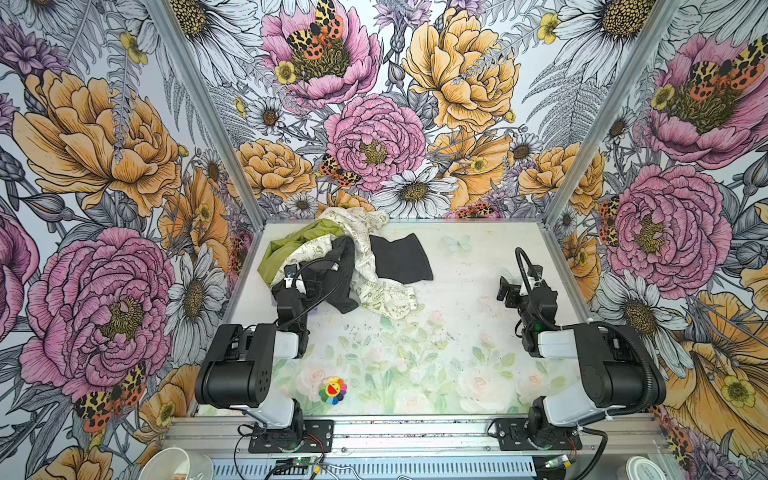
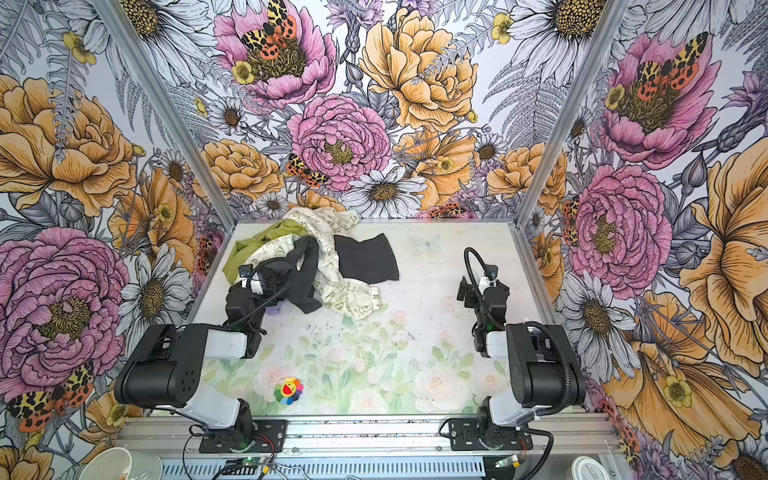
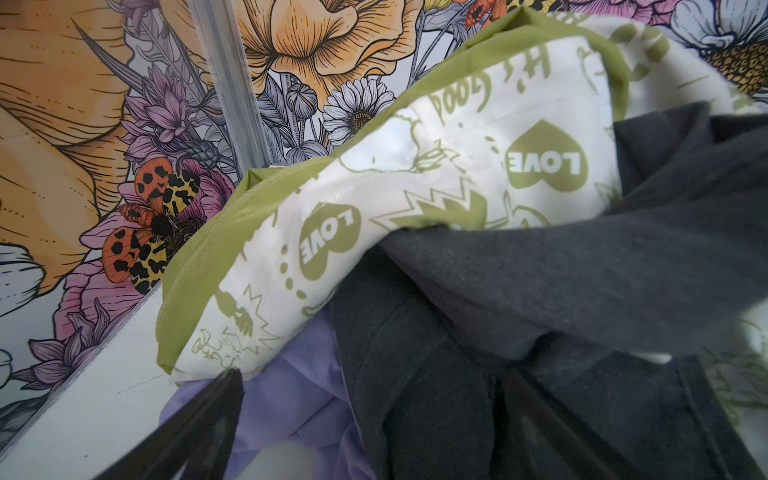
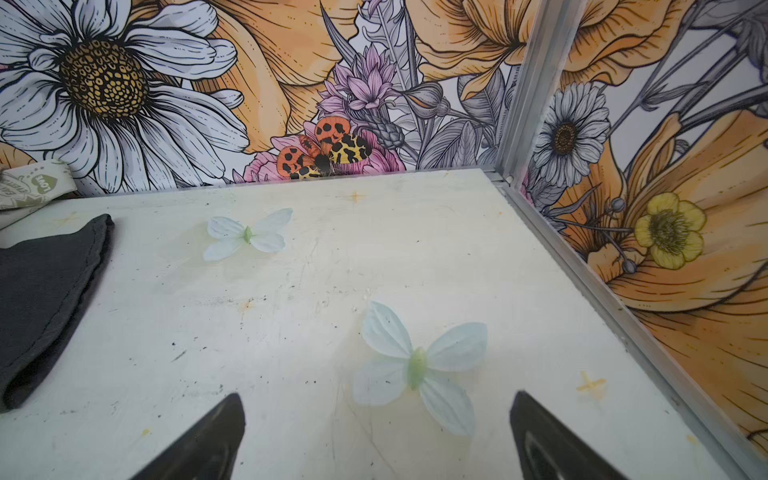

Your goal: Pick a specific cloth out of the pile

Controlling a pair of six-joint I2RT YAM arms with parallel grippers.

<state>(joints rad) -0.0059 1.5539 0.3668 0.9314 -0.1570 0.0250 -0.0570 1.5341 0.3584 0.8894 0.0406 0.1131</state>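
Rainbow flower (image 1: pixel 333 390) on the table (image 1: pixel 457 340), well in front of the pile (image 1: pixel 332 257). Right gripper (image 4: pixel 376 395) is well right of the pile, jaws spread wide over bare table, holding nothing. Left gripper (image 3: pixel 372 374) is at the pile's near-left edge, jaws spread, nothing pinched. The cloth (image 3: pixel 291 399), lavender, pokes out at the pile's near edge, under the cream print and dark grey pieces. Black cloth (image 1: pixel 399 257) lies flat, touching the pile's far-right side.

Bright, even light; wrist-view edges blurred
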